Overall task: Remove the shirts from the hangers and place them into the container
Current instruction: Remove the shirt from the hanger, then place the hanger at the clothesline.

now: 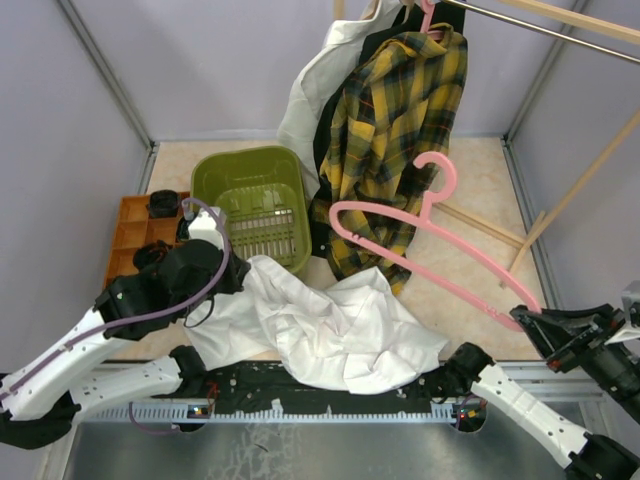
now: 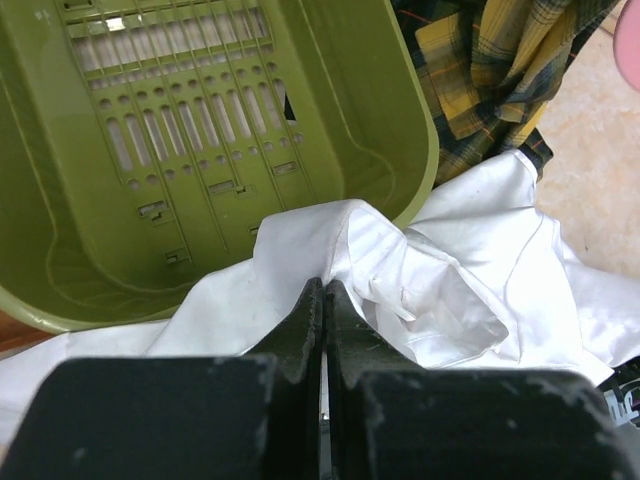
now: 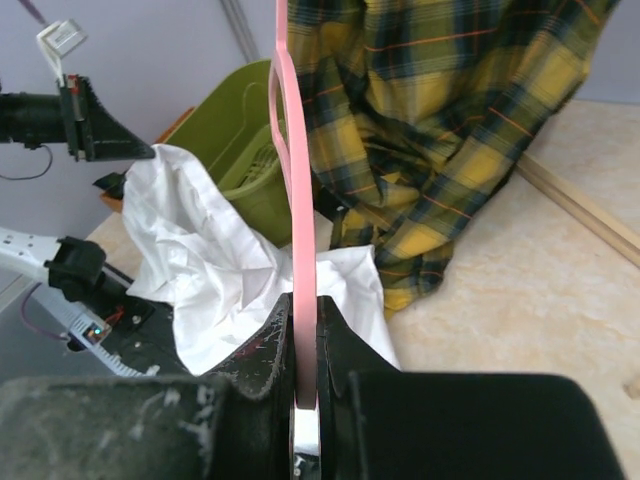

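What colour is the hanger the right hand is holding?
Pink hanger, clamped in the right hand; clearest in the top view.

No legible text, label, brand, number or sign was found in any view. Faint white marks on black surface (image 2: 618,404), lower right of left wrist view, were too small to read.

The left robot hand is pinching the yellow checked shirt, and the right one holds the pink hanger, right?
Not quite. The left gripper is pinching the white shirt instead, as the left wrist view shows. The right gripper does hold the pink hanger.
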Robot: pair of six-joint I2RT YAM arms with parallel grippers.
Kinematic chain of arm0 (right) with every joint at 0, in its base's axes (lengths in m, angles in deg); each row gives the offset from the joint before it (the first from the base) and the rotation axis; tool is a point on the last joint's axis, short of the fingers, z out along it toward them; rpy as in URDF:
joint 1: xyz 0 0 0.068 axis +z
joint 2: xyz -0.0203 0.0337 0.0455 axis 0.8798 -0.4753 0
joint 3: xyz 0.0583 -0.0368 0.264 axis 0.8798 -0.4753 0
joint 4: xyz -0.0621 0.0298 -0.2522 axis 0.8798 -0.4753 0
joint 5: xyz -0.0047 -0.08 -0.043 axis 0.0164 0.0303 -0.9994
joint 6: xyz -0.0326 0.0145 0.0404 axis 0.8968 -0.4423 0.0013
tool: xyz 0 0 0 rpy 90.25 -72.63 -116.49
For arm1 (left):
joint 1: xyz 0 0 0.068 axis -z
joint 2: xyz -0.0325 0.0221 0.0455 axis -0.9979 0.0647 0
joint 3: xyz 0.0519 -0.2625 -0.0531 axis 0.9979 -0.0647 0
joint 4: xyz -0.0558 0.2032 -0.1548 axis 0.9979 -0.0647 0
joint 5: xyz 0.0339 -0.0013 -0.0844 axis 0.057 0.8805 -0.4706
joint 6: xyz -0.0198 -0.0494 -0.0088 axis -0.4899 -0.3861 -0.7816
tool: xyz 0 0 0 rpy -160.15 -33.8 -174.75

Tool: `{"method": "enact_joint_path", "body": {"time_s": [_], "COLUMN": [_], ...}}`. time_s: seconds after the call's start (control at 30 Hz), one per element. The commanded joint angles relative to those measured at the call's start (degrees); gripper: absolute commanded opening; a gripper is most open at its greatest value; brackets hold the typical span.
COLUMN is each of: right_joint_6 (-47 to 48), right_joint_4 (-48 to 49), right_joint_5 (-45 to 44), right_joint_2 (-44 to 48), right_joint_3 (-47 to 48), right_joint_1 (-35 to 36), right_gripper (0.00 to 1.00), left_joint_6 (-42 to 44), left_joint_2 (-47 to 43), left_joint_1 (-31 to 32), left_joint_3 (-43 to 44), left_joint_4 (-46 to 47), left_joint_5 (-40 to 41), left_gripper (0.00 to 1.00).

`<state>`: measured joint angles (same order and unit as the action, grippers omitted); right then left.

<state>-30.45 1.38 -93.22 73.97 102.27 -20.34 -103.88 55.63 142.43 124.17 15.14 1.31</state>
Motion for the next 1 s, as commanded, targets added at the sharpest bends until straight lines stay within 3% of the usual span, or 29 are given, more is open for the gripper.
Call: {"method": "enact_joint_path", "body": {"time_s": [0.0, 0.13, 0.37, 0.73, 0.83, 0.97], "right_joint_6": [0.73, -1.2, 1.19, 17.38, 22.29, 28.22], "right_joint_4": [-4.7, -7.57, -4.91, 14.56, 23.77, 41.0], "right_joint_5": [-10.04, -17.65, -26.78, -45.14, -48.45, -50.29], "right_joint_2": [-0.85, -2.48, -3.45, -6.14, -7.74, -8.07], "right_joint_3": [5.26, 9.3, 6.33, -3.15, -6.85, -15.54], "right_joint_1": [0.94, 1.18, 1.2, 1.14, 1.01, 0.91], "right_gripper": [0.0, 0.0, 0.0, 0.0, 0.0, 0.0], "left_joint_6": [1.62, 2.01, 2.34, 2.55, 2.59, 2.55], "left_joint_2": [0.66, 0.9, 1.78, 3.58, 4.17, 5.71], "left_joint_1": [-0.15, -0.15, -0.15, -0.2, -0.21, -0.21], "left_joint_3": [-0.46, -0.65, -0.89, -2.17, -3.05, -4.07], "left_joint_4": [2.93, 3.43, 4.3, 6.09, 6.48, 9.36], "left_joint_5": [-2.33, -2.45, -4.14, -6.87, -8.32, -11.2], "left_gripper": [0.0, 0.0, 0.0, 0.02, 0.12, 0.34]}}
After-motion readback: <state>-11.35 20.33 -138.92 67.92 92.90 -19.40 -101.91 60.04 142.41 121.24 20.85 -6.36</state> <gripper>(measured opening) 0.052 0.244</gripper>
